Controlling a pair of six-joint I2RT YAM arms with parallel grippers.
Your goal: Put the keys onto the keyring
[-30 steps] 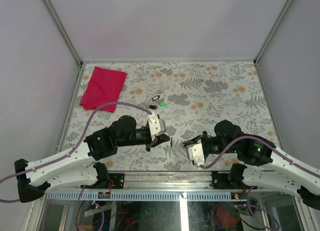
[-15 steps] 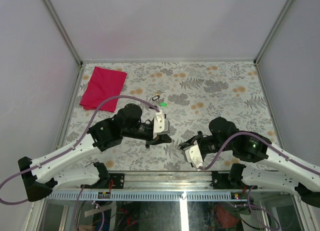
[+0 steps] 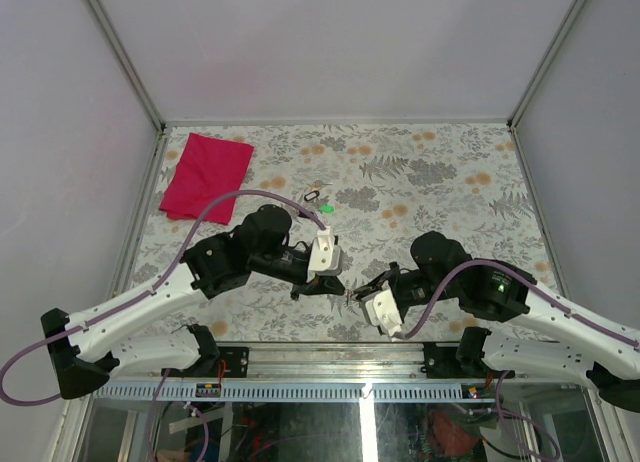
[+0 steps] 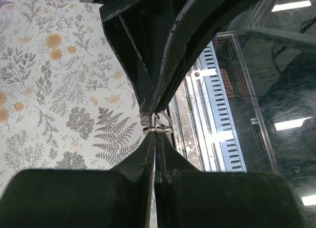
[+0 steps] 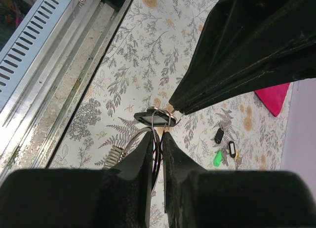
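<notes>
**Key and keyring, held tip to tip above the counter**

Left gripper: closed tight, seemingly on the thin metal shaft of a small key with a black plastic loop head. The head pointed outward at the other arm, which left its eye free for threading.

Right gripper: pinched almost shut on what looked like the thin silver wire keyring. The wire ran edge-on down the slit between its fingers, and one loop stood proud of the tips as a target.

Position: the two met nose to nose over the near part of the floral-patterned counter. The key head was touching or just beside the wire; I could not tell whether it was threaded.

Remaining stock: the spare black-headed keys lay close together on the counter, near a small bright green piece. A crimson cloth lay in the far left corner.
</notes>
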